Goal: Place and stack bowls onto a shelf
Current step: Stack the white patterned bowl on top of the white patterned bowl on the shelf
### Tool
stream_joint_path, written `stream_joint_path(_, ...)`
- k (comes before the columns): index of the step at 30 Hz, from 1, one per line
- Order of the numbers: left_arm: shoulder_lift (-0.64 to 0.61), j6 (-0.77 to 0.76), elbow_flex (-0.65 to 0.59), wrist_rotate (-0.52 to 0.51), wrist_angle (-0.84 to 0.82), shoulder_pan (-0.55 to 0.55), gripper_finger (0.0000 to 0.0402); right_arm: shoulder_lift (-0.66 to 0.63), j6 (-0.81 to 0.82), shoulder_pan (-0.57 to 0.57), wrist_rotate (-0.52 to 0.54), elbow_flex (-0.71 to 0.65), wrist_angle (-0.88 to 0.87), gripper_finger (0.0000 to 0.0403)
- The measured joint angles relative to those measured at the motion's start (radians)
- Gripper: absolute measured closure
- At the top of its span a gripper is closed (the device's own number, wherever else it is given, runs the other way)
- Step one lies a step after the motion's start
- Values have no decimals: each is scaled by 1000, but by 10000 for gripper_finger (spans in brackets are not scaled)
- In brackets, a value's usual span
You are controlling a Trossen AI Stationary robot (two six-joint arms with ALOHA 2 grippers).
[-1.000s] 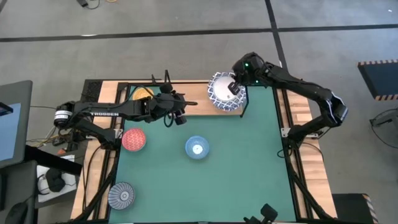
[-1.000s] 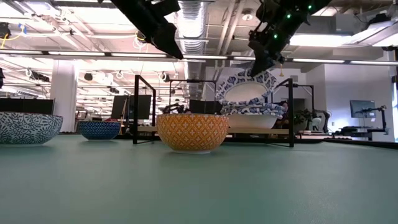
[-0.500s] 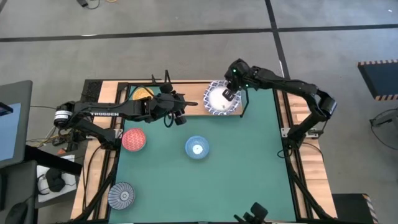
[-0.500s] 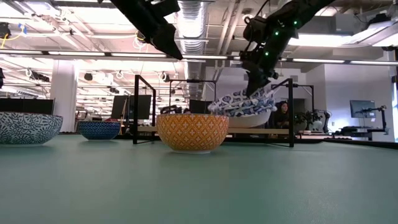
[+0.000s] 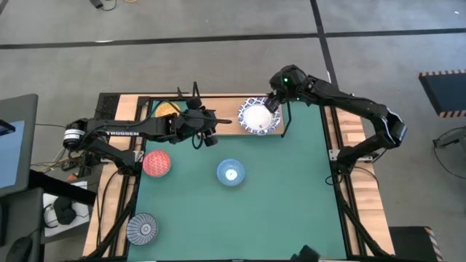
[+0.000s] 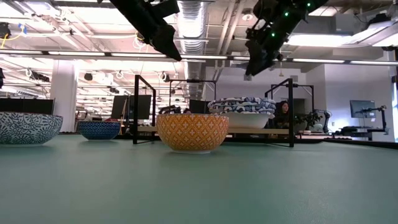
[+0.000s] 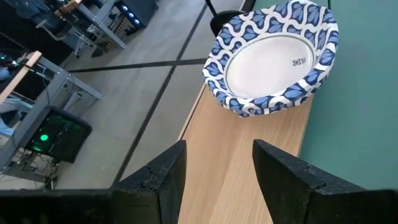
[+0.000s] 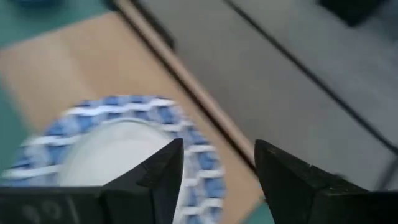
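A stack of white bowls with blue lattice rims stands level on the right end of the light-wood shelf. My right gripper hangs open just above the stack's far right rim, touching nothing. My left gripper is open over the middle of the shelf, pointing along the board toward the stack. An orange-yellow bowl sits on the green mat, left of the shelf, partly hidden by the left arm.
On the green mat stand a red bowl, a light blue bowl and a grey-blue ribbed bowl near the front left corner. The shelf's black wire posts rise beside the stack.
My right gripper has lowered a tilted white bowl onto the stack on the shelf, opened and let go, then risen clear. The bowl, which was tipped on edge in the fingers, now lies level on the stack.
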Motion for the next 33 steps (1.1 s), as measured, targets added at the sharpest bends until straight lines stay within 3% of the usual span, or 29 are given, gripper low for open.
stream_joint_path(7, 0, -6, 0, 0, 0, 0, 229, 127, 22, 90, -69, 0, -3, 213)
stream_joint_path(13, 0, -8, 0, -3, -21, 0, 229, 274, 23, 76, -72, 0, 3, 241)
stream_joint_path(21, 0, -5, 0, -21, -30, 8, 229, 405, 16, 43, -114, 5, 10, 246)
stream_joint_path(28, 0, -32, 0, -53, -88, 10, 229, 381, 14, 33, -107, 1, -1, 246)
stream_joint_path(33, -27, -136, 0, -86, -267, 8, 229, 259, -1, 44, -104, -6, -15, 246)
